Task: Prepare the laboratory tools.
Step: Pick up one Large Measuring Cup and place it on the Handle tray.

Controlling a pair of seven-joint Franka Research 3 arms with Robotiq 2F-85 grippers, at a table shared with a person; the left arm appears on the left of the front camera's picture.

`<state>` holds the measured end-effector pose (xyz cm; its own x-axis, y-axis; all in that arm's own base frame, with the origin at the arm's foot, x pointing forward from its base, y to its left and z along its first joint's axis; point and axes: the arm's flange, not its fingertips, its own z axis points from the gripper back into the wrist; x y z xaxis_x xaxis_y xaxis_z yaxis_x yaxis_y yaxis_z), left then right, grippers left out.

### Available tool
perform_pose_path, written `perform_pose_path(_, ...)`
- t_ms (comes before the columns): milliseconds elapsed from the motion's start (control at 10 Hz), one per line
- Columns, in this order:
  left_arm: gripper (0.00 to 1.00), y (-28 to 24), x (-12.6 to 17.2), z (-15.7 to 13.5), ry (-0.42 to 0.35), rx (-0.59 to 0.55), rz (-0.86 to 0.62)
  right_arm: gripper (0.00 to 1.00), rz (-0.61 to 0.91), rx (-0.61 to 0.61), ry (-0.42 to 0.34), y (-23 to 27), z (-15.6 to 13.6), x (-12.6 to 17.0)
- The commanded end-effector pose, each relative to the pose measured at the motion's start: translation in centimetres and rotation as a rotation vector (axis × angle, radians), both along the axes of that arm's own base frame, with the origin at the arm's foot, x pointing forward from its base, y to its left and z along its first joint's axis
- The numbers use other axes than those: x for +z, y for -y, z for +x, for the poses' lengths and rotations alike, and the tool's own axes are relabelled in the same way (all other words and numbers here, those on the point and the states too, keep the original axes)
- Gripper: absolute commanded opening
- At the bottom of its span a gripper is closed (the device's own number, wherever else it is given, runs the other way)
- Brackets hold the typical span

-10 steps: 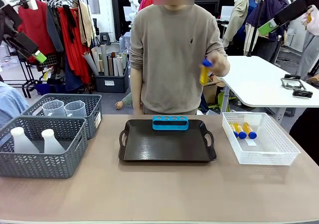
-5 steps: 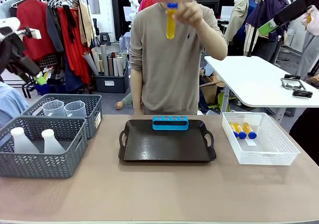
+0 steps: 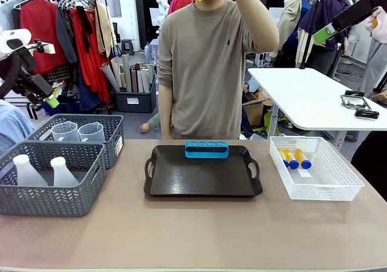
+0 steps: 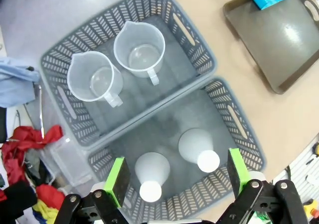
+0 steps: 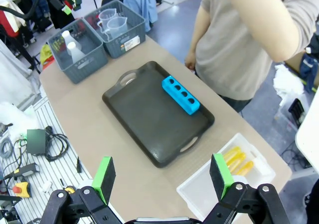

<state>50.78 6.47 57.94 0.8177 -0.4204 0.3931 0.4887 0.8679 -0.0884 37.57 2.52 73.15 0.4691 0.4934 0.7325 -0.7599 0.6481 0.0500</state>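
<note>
Left gripper (image 4: 177,176), mine: hung wide open, empty, over two conical flasks (image 4: 198,149) in a grey basket (image 4: 234,127); two beakers (image 4: 139,47) sat in the second grey basket (image 4: 194,50). Right gripper (image 5: 162,176): I held it wide, empty, above the desk (image 5: 84,99); blue tube rack (image 5: 180,94) stood on the black tray (image 5: 144,119), capped tubes (image 5: 235,160) lay in the white basket (image 5: 192,194).

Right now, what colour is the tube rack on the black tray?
Bright blue. The tube rack on the tray shows best in the right wrist view.

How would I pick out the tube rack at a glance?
Look at the black handled tray in the middle of the table. Along its far edge sits the blue tube rack, the only bright blue block, with four round holes in a row.
</note>
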Motion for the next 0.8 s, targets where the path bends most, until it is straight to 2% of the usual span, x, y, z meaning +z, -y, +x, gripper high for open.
perform_pose_path(0, 1.0, 0.0, -0.3, 0.1, -0.004, 0.0, 0.0, 1.0, -0.002, 0.005, -0.001, 0.0, -0.1, 0.0)
perform_pose_path(100, 1.0, 0.9, -0.2, 0.0, -0.031, 0.003, 0.023, 1.0, -0.002, 0.005, -0.001, 0.0, -0.1, 0.0)
perform_pose_path(300, 1.0, 0.9, -1.2, 1.6, -0.034, 0.094, 0.154, 1.0, -0.002, 0.005, -0.001, 0.0, -0.1, 0.0)
perform_pose_path(400, 1.0, 0.1, -2.8, 3.6, -0.045, 0.123, 0.171, 1.0, -0.002, 0.005, -0.001, 0.0, -0.1, 0.0)
perform_pose_path(600, 1.0, -1.4, -4.8, 5.4, -0.063, 0.162, 0.203, 1.0, -0.002, 0.005, -0.001, 0.0, -0.1, 0.0)
perform_pose_path(700, 1.0, -2.2, -6.3, 6.6, -0.052, 0.133, 0.235, 1.0, -0.002, 0.005, -0.001, 0.0, -0.1, 0.0)
